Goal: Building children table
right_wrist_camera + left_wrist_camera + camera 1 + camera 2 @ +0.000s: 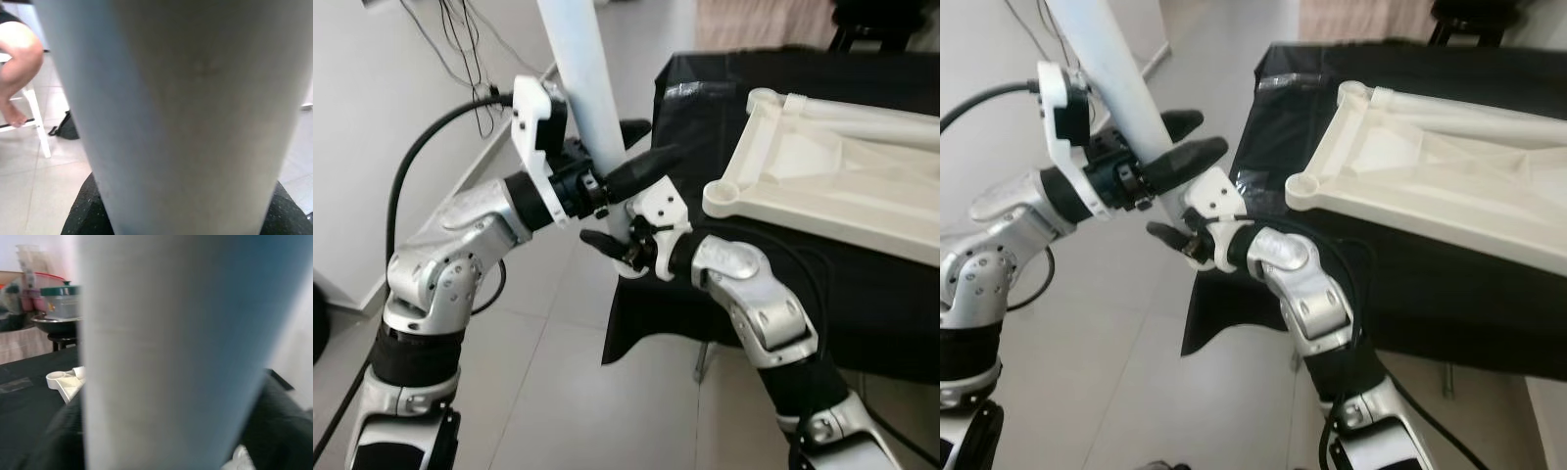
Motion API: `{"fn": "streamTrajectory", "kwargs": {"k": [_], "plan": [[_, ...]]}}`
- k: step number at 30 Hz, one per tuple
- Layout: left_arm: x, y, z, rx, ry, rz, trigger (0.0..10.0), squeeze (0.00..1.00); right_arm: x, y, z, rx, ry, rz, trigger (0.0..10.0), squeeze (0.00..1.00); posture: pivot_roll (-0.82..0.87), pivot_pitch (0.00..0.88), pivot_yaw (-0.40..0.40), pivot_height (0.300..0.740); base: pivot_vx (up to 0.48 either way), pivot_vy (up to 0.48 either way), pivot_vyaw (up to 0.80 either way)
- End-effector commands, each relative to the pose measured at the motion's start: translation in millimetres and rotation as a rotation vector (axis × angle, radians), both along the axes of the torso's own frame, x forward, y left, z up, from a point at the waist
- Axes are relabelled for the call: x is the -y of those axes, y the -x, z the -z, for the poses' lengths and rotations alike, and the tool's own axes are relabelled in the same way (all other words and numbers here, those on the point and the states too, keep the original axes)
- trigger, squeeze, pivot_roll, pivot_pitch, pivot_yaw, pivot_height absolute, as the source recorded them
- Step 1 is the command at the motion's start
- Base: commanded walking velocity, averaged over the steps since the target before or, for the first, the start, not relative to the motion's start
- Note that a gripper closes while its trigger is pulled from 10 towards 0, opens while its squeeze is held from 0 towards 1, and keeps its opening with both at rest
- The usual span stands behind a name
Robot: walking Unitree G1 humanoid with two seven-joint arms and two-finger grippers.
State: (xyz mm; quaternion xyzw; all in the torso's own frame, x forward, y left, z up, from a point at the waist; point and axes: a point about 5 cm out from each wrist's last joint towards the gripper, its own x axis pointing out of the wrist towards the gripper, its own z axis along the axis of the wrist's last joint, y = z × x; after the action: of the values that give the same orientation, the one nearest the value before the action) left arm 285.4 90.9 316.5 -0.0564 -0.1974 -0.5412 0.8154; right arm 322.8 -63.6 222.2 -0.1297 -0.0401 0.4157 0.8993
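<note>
Left claw point(631, 147) clamped on the white leg point(590, 108), one black finger point(641, 164) on either side of the tube, gripping it above the right claw. Right claw point(607, 240) closed on the same leg lower down, just beneath the left one, its fingers wrapped around the tube's lower end. Leg held nearly upright, tilted a little, rising past the left claw and out of the top of the frame. Both claws met in the air just off the near corner of the black-covered table point(705, 88), over the tiled floor point(548, 392).

To the right of the claws, well apart from them, lay the cream tabletop point(822, 176) upside down on the black cloth, ribs showing, round leg sockets at its corners; nearest socket point(724, 196) close to the right claw's wrist but not touching. Cables point(460, 39) hung on the wall behind the left arm.

Seen along the left claw's fingers: the leg up close, the tabletop corner point(66, 382) beyond, containers point(61, 303) farther back. Seen along the right claw: the leg again, a person's bare leg point(17, 73) and a white stool point(36, 122) beyond.
</note>
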Motion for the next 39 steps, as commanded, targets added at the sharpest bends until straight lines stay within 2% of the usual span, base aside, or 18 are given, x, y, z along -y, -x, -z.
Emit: {"fn": "streamTrajectory", "kwargs": {"k": [1,2,3,4,6,7,9,10,11,12,13,14,15,16,17,20,29,39], "plan": [[4.4,8.5,-1,0.016,0.015,0.041,10.0,1.00,14.0,-12.6,1,-0.028,-0.034,0.148,0.0,0.00,-0.01,0.089,0.057,0.740,0.000,0.000,0.00],[4.4,8.5,-1,0.016,0.015,0.041,10.0,1.00,14.0,-12.6,1,-0.028,-0.034,0.148,0.0,0.00,-0.01,0.089,0.057,0.740,0.000,0.000,0.00],[-12.2,5.0,-8,0.016,0.077,-0.043,10.0,1.00,21.1,-16.6,-2,-0.019,-0.067,0.205,0.0,0.00,-0.01,0.090,0.060,0.740,0.000,0.000,0.00],[-12.2,5.0,-8,0.016,0.077,-0.043,10.0,1.00,21.1,-16.6,-2,-0.019,-0.067,0.205,0.0,0.00,-0.01,0.090,0.060,0.740,0.000,0.000,0.00],[-56.3,2.2,-20,0.017,0.184,-0.256,10.0,0.99,41.1,-25.8,-7,-0.017,-0.171,0.349,0.0,0.00,0.00,0.092,0.057,0.740,0.000,0.000,0.00],[-74.3,1.0,-21,0.012,0.210,-0.367,10.0,0.49,49.8,-29.0,-8,-0.018,-0.219,0.406,0.0,0.00,0.01,0.091,0.053,0.740,0.000,0.000,0.00],[-74.3,1.0,-21,0.012,0.210,-0.367,10.0,0.49,49.8,-29.0,-8,-0.018,-0.219,0.406,0.0,0.00,0.01,0.091,0.053,0.740,0.000,0.000,0.00],[-89.1,-0.5,-19,0.006,0.218,-0.477,10.0,0.49,57.9,-31.7,-9,-0.017,-0.266,0.460,0.0,0.00,0.01,0.090,0.052,0.740,0.000,0.000,0.00],[-89.1,-0.5,-19,0.006,0.218,-0.477,10.0,0.49,57.9,-31.7,-9,-0.017,-0.266,0.460,0.0,0.00,0.01,0.090,0.052,0.740,0.000,0.000,0.00],[-105.8,-3.6,-4,-0.040,0.205,-0.617,10.0,0.00,65.3,-33.1,-11,-0.009,-0.318,0.497,0.0,0.00,0.02,0.088,0.050,0.740,0.000,0.000,0.00],[-117.6,-4.8,18,-0.094,0.153,-0.749,10.0,0.00,69.2,-32.5,-13,-0.004,-0.366,0.507,0.0,0.00,0.02,0.087,0.052,0.740,0.000,0.000,0.00],[-123.8,-3.3,39,-0.145,0.111,-0.825,10.0,0.00,70.8,-31.3,-14,0.001,-0.399,0.504,10.0,0.00,0.02,0.087,0.052,0.740,0.000,0.000,0.00],[-123.8,-3.3,39,-0.145,0.111,-0.825,10.0,0.00,70.8,-31.3,-14,0.001,-0.399,0.504,10.0,0.00,0.02,0.087,0.052,0.740,0.000,0.000,0.00],[-125.0,-0.3,56,-0.189,0.077,-0.857,10.0,0.00,71.0,-29.6,-15,0.007,-0.410,0.499,10.0,0.00,0.02,0.086,0.052,0.740,0.000,0.000,0.00],[-125.0,-0.3,56,-0.189,0.077,-0.857,10.0,0.00,71.0,-29.6,-15,0.007,-0.410,0.499,10.0,0.00,0.02,0.086,0.052,0.740,0.000,0.000,0.00],[-101.9,17.0,105,-0.316,0.015,-0.811,10.0,0.00,60.3,-19.0,-12,-0.007,-0.437,0.430,10.0,0.00,0.01,0.079,0.045,0.740,0.094,0.000,-0.19],[-72.2,27.6,133,-0.394,0.000,-0.755,10.0,0.00,36.0,-2.1,-7,-0.025,-0.466,0.305,10.0,0.00,0.01,0.066,0.043,0.740,0.320,0.000,-0.44],[-58.2,28.5,138,-0.388,-0.012,-0.722,10.0,0.00,21.3,2.7,-10,-0.013,-0.472,0.209,10.0,0.00,0.02,0.054,0.040,0.740,0.333,0.000,-0.32]]}}
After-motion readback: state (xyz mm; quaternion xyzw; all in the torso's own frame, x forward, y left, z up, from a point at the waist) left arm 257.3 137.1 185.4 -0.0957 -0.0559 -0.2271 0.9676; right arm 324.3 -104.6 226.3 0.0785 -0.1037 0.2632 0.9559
